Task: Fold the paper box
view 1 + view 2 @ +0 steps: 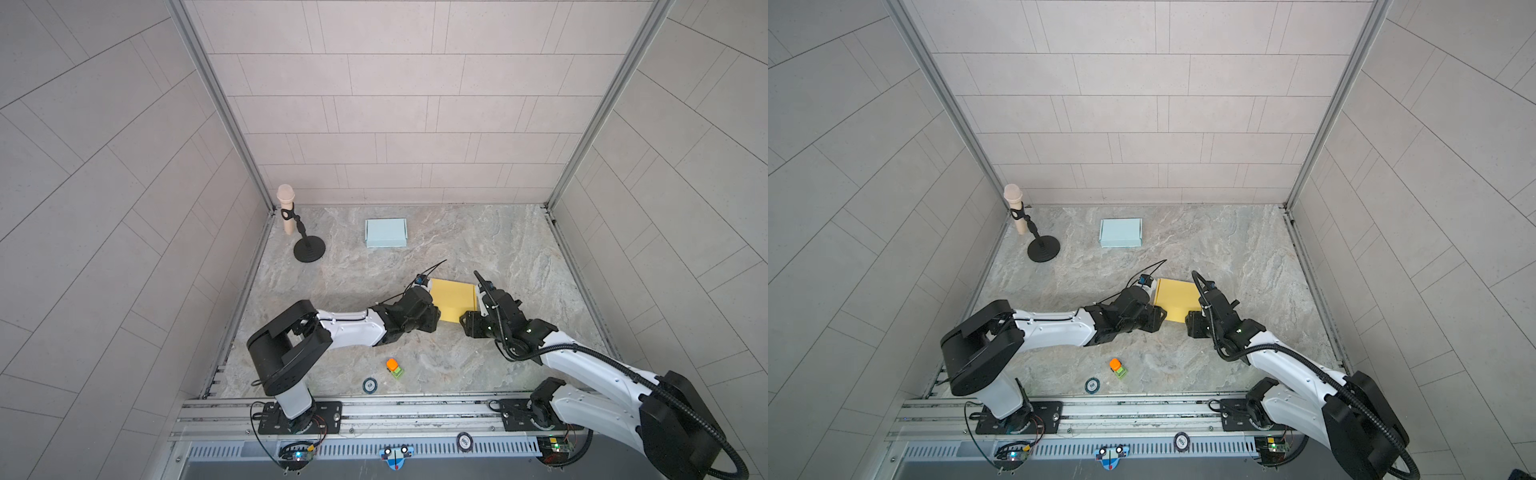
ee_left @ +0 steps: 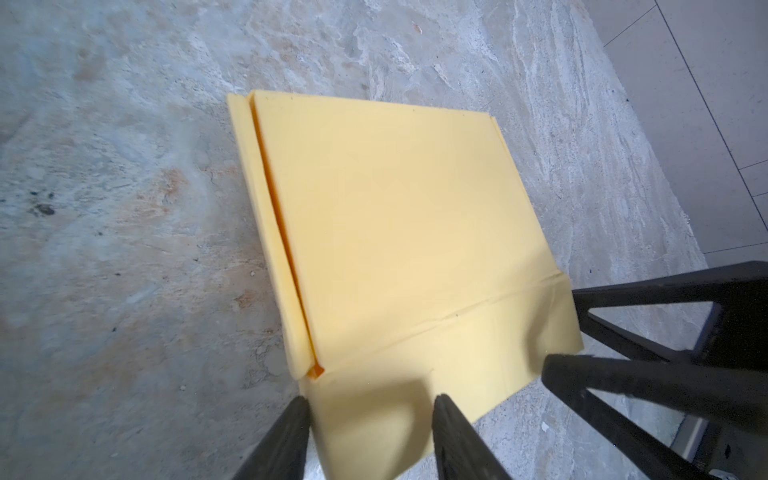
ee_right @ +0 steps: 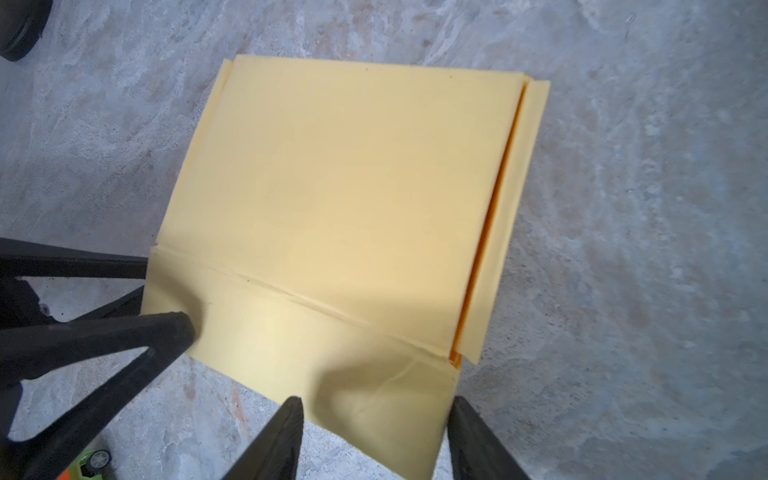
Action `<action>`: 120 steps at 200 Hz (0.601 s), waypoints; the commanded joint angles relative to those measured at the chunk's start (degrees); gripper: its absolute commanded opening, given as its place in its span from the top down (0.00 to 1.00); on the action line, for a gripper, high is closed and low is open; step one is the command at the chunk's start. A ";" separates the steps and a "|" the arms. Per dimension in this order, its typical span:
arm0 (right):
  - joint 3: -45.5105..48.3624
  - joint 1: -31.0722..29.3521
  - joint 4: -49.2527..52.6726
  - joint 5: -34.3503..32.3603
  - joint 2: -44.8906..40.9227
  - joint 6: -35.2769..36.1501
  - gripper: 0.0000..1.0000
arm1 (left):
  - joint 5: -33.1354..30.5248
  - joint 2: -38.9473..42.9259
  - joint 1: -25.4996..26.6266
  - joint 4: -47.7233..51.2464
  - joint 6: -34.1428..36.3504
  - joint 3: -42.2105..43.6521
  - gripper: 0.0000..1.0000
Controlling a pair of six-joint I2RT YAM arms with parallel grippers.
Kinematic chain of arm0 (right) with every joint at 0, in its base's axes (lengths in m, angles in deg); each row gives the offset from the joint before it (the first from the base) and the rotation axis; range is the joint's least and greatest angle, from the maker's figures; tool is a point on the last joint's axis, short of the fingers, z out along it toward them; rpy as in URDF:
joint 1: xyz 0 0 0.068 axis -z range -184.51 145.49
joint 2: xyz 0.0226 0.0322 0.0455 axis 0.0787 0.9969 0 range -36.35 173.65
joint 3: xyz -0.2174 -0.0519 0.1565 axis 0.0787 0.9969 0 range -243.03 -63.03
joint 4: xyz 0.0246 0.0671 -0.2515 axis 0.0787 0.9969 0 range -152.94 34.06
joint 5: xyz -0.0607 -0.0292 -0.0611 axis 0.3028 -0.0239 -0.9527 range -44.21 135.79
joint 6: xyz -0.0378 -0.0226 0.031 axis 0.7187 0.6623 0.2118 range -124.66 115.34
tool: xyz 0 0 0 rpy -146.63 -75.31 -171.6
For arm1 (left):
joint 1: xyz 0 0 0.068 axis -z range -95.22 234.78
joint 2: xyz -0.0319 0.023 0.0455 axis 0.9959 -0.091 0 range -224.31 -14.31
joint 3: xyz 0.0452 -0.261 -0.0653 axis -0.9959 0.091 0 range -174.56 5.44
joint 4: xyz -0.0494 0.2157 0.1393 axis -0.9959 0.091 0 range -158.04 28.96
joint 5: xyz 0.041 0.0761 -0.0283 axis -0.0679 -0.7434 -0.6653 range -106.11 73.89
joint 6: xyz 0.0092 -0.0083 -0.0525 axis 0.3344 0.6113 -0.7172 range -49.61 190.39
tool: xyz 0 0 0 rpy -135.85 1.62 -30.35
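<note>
A flat yellow paper box lies apart from the pale blue folded box. Left gripper and right gripper, jaws parted, grasping nothing, straddle its flap farthest from the blue box, equally near.

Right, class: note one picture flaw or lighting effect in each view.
In both top views: wall lines bow, lens distortion. Left wrist view: left pincer blurred, shadowing the yellow box. Right wrist view: right pincer equally soft, shadows on the flap.

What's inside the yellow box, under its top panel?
Only an orange edge shows in the gap beside the side flap; the panel covers everything else inside the box.
</note>
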 commanded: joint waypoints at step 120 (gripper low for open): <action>-2.96 -0.39 -2.84 -3.43 7.45 1.94 0.48 | -1.07 -6.01 -1.19 -1.11 1.25 -2.02 0.60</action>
